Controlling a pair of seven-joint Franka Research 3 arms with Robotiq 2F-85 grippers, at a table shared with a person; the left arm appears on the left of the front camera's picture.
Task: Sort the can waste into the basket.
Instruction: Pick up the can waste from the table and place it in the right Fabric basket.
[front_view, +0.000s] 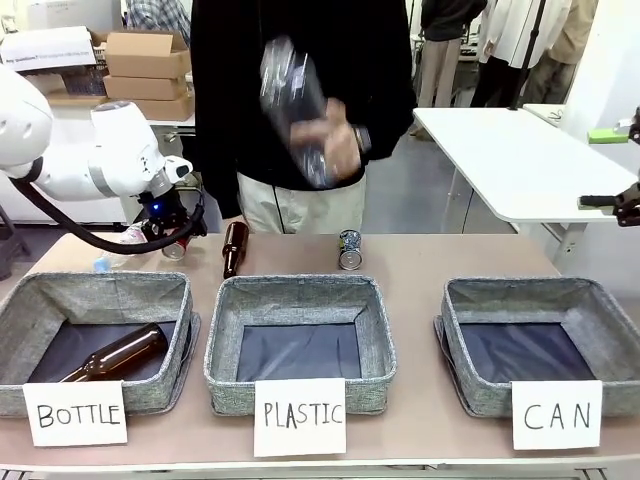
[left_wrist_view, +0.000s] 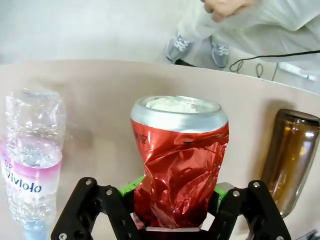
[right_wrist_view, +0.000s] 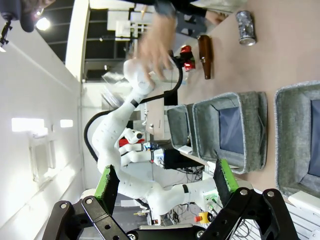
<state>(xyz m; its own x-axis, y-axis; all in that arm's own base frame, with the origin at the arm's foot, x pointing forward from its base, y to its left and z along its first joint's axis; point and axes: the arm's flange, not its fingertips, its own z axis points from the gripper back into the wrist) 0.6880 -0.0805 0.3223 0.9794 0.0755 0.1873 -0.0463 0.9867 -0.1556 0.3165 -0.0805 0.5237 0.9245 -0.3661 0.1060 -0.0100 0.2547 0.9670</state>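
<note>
Red can (left_wrist_view: 180, 165), shiny and crumpled, sits clamped between the left fingers (left_wrist_view: 131, 186); the right fingers (right_wrist_view: 107, 183) spread apart.

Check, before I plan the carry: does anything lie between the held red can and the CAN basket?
Yes: between the crushed red metal can and the grey woven CAN basket lie a brown glass bottle and the grey woven PLASTIC basket.

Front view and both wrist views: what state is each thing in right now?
Shiny red metal can: crumpled, clamped by left gripper.
Silver dark-printed can: free on table.
Grey woven CAN basket: empty.
Right gripper: open.
Brown glass bottle: lying in BOTTLE basket.
Clear plastic bottle: crumpled, in person's hand.
</note>
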